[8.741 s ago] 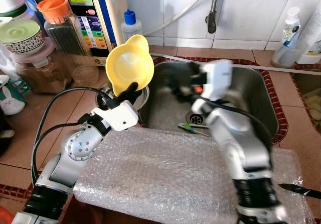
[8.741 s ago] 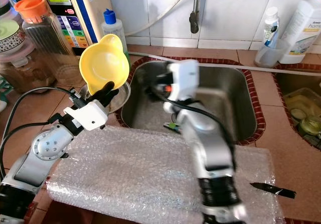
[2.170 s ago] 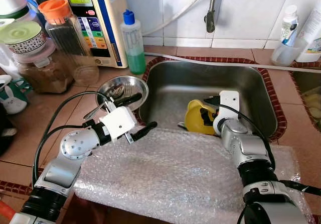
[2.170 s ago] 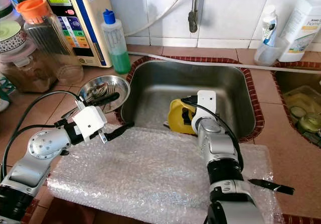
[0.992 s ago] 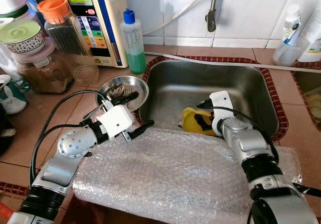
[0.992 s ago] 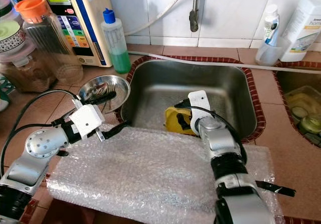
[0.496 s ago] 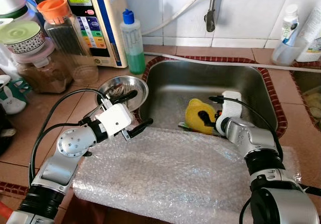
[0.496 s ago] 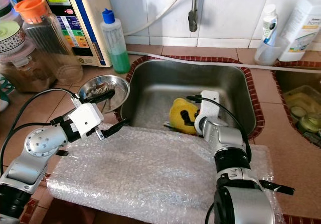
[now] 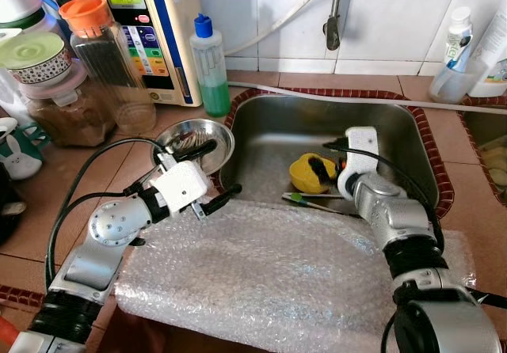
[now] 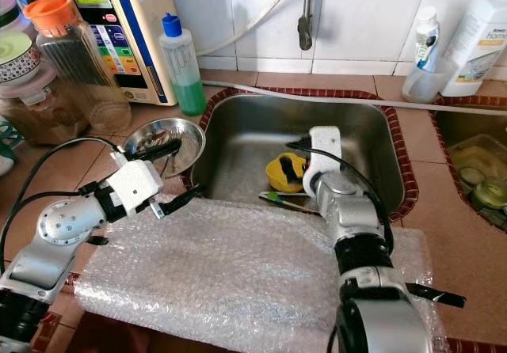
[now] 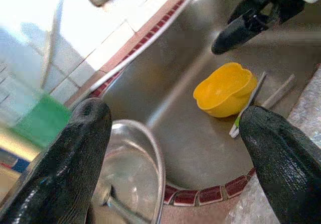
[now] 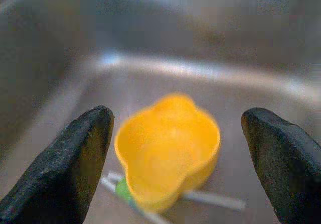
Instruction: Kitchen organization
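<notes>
- Yellow plastic bowl [image 9: 312, 172] sits upright, mouth up, on the floor of the steel sink [image 9: 412, 163], near the front wall and free of any grip.
- Its scalloped rim is longer one way than the other, and the long axis runs roughly across the basin.
- Right claw [image 12: 175, 158] hangs just above and behind the bowl, fingers spread wide and holding nothing, one black fingertip [image 9: 320, 165] over the rim.
- Green-handled toothbrush [image 9: 313, 201] lies flat just in front of the bowl, along the sink's front wall; whether they touch cannot be told.
- Left claw [image 11: 175, 148] hovers over the sink's left front corner, fingers parted and empty, between a small steel dish [image 9: 219, 135] and a sheet of bubble wrap [image 9: 261, 274].
- Bubble wrap covers the tabletop [image 9: 467, 203] in front of the sink; the dish, with cutlery in it, rests on the terracotta tiles to the left.
- Behind stand a blue-capped bottle of green liquid [image 9: 209, 66], an orange-lidded jar [image 9: 111, 60] and a white appliance [image 9: 150, 28], against a white tiled wall with a tap [image 9: 334, 13] above the basin.
</notes>
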Motion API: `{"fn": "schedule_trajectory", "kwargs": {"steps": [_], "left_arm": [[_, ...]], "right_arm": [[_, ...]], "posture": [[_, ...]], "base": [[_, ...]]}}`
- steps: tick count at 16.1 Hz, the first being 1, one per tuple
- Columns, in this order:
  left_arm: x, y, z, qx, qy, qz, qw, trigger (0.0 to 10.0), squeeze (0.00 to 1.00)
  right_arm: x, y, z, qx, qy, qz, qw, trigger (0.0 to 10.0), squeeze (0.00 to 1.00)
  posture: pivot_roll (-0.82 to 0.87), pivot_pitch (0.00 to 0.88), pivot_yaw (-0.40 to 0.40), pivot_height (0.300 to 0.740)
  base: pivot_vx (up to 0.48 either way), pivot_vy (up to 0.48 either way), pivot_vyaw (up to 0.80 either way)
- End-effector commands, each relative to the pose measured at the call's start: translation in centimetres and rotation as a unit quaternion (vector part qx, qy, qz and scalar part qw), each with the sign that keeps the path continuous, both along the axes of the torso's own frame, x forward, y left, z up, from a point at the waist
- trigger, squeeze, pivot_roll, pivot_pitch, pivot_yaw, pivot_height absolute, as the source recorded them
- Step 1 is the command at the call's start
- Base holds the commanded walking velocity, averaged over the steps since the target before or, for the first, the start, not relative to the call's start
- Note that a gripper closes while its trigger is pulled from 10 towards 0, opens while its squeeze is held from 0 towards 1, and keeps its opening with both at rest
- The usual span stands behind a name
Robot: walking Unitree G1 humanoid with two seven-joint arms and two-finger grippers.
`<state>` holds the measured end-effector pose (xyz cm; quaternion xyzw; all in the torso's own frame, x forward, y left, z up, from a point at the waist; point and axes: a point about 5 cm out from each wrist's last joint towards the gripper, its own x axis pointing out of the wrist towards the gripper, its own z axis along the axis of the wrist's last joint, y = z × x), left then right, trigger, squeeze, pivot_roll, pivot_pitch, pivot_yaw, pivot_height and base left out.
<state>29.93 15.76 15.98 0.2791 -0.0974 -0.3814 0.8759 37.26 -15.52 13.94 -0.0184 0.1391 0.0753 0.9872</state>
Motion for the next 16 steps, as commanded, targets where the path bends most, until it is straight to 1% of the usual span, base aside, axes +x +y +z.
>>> {"fn": "schedule_trajectory", "kwargs": {"steps": [1, 2, 3, 4, 6, 7, 8, 9, 11, 12, 13, 14, 16], "left_arm": [[-0.1, 0.8, 0.6, -0.023, -0.001, 0.018, 1.000, 10.0, 0.37], [-0.1, 0.8, 0.8, -0.030, -0.001, 0.020, 0.999, 10.0, 0.37], [-0.4, 1.0, 1.2, -0.049, -0.003, 0.028, 0.998, 10.0, 0.00], [-0.5, 1.1, 1.3, -0.051, -0.006, 0.031, 0.998, 10.0, 0.00], [-1.0, 1.7, 1.5, -0.079, -0.007, 0.051, 0.995, 10.0, 0.00], [-1.1, 2.5, 1.3, -0.085, -0.008, 0.071, 0.994, 10.0, 0.00], [-1.0, 3.2, 1.3, -0.092, -0.011, 0.093, 0.991, 10.0, 0.00], [-1.0, 3.6, 1.3, -0.103, -0.010, 0.103, 0.989, 10.0, 0.00], [-0.7, 4.8, 1.6, -0.146, -0.014, 0.147, 0.978, 10.0, 0.00], [-0.5, 5.5, 1.6, -0.160, -0.013, 0.171, 0.972, 10.0, 0.00], [-0.5, 5.8, 1.4, -0.169, -0.006, 0.182, 0.969, 10.0, 0.00], [-0.6, 6.2, 1.0, -0.175, 0.003, 0.191, 0.966, 10.0, 0.00], [-1.1, 7.0, 0.0, -0.164, 0.024, 0.191, 0.967, 10.0, 0.00]], "right_arm": [[-0.3, 0.7, 0.6, -0.017, -0.038, 0.014, 0.999, 10.0, 1.00], [-0.4, 0.8, 0.8, -0.021, -0.048, 0.019, 0.998, 10.0, 1.00], [-1.0, 1.7, 1.2, -0.032, -0.084, 0.044, 0.995, 10.0, 1.00], [-1.3, 2.0, 1.2, -0.030, -0.094, 0.053, 0.994, 10.0, 1.00], [-2.4, 3.5, 1.5, -0.023, -0.115, 0.104, 0.988, 10.0, 1.00], [-3.0, 4.4, 1.5, -0.027, -0.119, 0.131, 0.984, 10.0, 0.09], [-3.4, 5.0, 1.5, -0.025, -0.121, 0.149, 0.981, 10.0, 0.00], [-3.6, 5.3, 1.5, -0.020, -0.122, 0.156, 0.980, 10.0, 0.00], [-4.0, 6.0, 1.3, -0.023, -0.124, 0.170, 0.977, 10.0, 0.00], [-4.2, 6.3, 1.4, -0.025, -0.126, 0.175, 0.976, 10.0, 0.00], [-4.4, 6.5, 1.5, -0.021, -0.128, 0.183, 0.975, 10.0, 0.00], [-4.8, 6.9, 1.7, -0.016, -0.132, 0.198, 0.971, 10.0, 0.00], [-5.5, 7.6, 2.1, -0.003, -0.139, 0.236, 0.962, 10.0, 0.00]], "posture": [[-0.15, 0.094, 0.098, 0.740], [-0.15, 0.094, 0.098, 0.740], [-0.16, 0.095, 0.095, 0.740], [-0.16, 0.095, 0.095, 0.740], [-0.16, 0.096, 0.090, 0.740], [-0.15, 0.099, 0.085, 0.740], [-0.15, 0.101, 0.084, 0.740], [-0.15, 0.100, 0.082, 0.740], [-0.15, 0.100, 0.082, 0.740], [-0.15, 0.101, 0.083, 0.740], [-0.15, 0.100, 0.084, 0.740], [-0.15, 0.101, 0.086, 0.740], [-0.15, 0.102, 0.087, 0.740]], "base": [[0.000, 0.000, 0.00], [0.000, 0.000, 0.00], [0.000, 0.000, 0.00], [0.000, 0.000, 0.00], [0.000, 0.000, 0.00], [0.000, 0.000, 0.00], [0.000, 0.000, 0.00], [0.000, 0.000, 0.00], [0.000, 0.000, 0.00], [0.000, 0.000, 0.00], [0.000, 0.000, 0.00], [0.000, 0.000, 0.00], [0.000, 0.000, 0.00]]}}
